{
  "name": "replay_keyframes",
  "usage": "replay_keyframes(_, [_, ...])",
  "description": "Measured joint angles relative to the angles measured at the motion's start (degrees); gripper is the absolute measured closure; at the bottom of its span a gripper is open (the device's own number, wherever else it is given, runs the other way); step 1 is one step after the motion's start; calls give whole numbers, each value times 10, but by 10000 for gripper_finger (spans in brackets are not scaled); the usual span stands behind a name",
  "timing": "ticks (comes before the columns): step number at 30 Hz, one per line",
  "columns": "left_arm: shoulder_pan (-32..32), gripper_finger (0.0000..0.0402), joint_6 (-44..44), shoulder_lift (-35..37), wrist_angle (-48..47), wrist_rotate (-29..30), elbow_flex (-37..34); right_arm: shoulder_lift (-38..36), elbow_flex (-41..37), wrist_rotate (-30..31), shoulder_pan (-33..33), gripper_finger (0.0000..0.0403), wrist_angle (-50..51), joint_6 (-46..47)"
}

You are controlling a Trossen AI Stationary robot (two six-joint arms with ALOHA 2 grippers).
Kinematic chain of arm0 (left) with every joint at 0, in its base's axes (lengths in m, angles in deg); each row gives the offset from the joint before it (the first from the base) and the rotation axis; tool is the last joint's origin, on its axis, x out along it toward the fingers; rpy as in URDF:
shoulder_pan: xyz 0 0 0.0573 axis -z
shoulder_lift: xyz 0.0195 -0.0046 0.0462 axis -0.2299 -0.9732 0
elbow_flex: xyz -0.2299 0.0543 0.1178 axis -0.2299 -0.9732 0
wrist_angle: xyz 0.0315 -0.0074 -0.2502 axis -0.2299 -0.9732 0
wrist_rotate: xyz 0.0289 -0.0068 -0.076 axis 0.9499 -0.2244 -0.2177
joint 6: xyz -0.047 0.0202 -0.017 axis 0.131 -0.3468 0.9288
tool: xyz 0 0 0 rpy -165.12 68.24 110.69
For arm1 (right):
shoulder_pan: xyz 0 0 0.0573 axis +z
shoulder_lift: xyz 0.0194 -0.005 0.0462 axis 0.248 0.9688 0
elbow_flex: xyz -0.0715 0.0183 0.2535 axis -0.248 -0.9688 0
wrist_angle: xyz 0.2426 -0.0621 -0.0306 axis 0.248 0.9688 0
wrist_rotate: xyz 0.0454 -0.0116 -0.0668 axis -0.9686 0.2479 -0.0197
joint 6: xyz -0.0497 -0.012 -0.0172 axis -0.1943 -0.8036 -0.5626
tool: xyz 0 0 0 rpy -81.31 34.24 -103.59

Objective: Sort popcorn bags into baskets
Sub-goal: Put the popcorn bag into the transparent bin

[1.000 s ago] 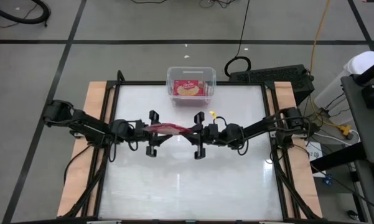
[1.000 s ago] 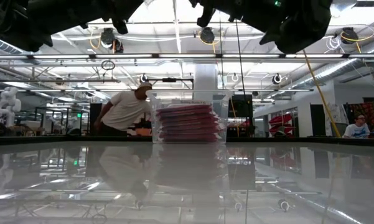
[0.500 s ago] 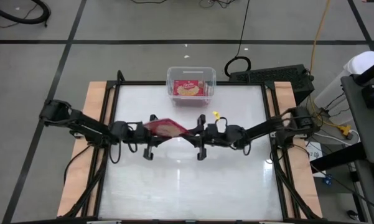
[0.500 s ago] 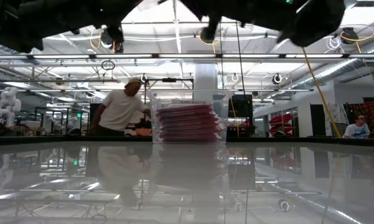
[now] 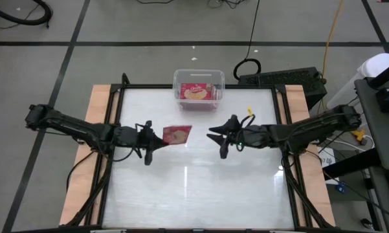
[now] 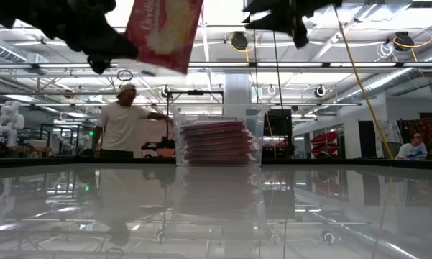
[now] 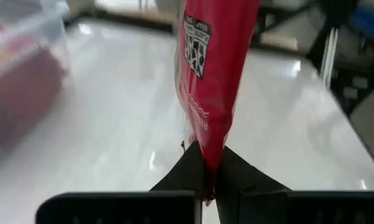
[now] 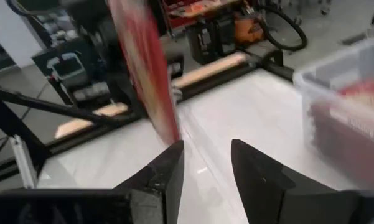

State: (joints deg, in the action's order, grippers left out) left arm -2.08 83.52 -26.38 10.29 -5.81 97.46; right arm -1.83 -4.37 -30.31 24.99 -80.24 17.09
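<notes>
One red popcorn bag [image 5: 177, 134] with its popcorn picture showing is in the air over the table's middle, also seen in the low view as the bag [image 6: 162, 32]. My left gripper [image 5: 150, 137] is shut on it from the table's left. My right gripper [image 5: 221, 137] is open a short way to the bag's right and touches nothing; its fingers [image 8: 168, 165] stand apart. The clear basket [image 5: 199, 87] stands on the table at the far edge, holding a stack of red bags [image 6: 219, 142]. My left gripper pinches the popcorn bag by its near edge [image 7: 210, 163] between the two fingers [image 7: 190, 171]. The fingers come in level from the table's left. The bag is lifted clear of the table and reaches out past the fingertips toward the right, tilted.
The glossy white tabletop [image 5: 194, 188] lies between wooden side rails. The basket [image 7: 18, 68] is to the far side of both grippers. A person [image 6: 122, 126] stands in the room beyond the table. Cables and a dark box [image 5: 281, 79] lie past the far right corner.
Only my right gripper held the bag a second ago. My right gripper has let go, opened and drawn back toward the table's right. My left gripper has drawn slightly left, now holding the bag, which has turned from edge-on so that its picture face shows.
</notes>
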Motion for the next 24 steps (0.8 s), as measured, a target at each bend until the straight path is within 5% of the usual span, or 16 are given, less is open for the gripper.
replay_keyframes(7, [10, 387, 60, -49, -210, -8, 58, 25, 75, -32, 0, 274, 10, -91])
replay_keyframes(13, [11, 383, 95, -134, -273, -77, 84, 137, 157, -35, 0, 274, 15, -146])
replay_keyframes(24, [12, 377, 84, -205, -352, -136, 128, 288, 268, -152, -29, 269, 23, -203])
